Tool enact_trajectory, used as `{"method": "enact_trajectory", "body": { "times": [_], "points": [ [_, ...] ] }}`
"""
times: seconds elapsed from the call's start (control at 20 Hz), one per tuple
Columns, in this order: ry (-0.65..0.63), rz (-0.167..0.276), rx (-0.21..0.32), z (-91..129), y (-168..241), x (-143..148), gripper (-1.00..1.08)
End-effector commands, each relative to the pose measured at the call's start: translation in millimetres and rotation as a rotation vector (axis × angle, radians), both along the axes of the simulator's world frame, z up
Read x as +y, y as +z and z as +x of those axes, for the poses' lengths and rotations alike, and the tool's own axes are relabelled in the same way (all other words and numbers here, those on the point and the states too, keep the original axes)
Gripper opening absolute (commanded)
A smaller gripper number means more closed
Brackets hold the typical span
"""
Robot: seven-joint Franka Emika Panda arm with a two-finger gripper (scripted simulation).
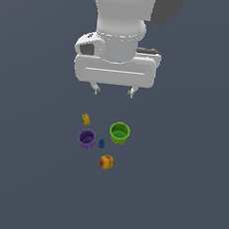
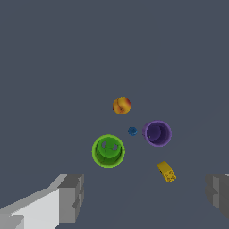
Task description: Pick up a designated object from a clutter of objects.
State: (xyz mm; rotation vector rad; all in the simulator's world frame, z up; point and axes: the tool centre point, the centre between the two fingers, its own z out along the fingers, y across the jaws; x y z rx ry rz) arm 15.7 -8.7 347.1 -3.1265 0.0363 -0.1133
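Note:
The purple cup [image 1: 87,138] stands upright on the grey floor, at the exterior view's left of the cluster; it also shows in the wrist view [image 2: 157,133]. Around it lie the bright green cup [image 1: 119,132] [image 2: 108,151], a tiny yellow figure [image 1: 86,119] [image 2: 167,171], a tiny blue piece [image 1: 101,143] [image 2: 132,131] and an orange-red fruit [image 1: 106,161] [image 2: 121,105]. My gripper [image 1: 114,91] hangs open and empty, high above the cluster. Its fingertips [image 2: 71,197] frame the wrist view's edges.
Bare grey floor [image 1: 178,193] surrounds the small cluster on all sides. The arm's white body [image 1: 120,32] fills the upper middle of the exterior view.

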Motion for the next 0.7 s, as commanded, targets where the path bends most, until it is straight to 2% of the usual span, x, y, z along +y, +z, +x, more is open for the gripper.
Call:
{"method": "enact_trajectory", "body": {
  "times": [0.0, 0.65],
  "points": [
    [0.0, 0.0, 0.0, 0.0, 0.0, 0.0, 0.28],
    [-0.014, 0.004, -0.019, 2.6, 2.9, 0.9, 0.28]
  ]
}}
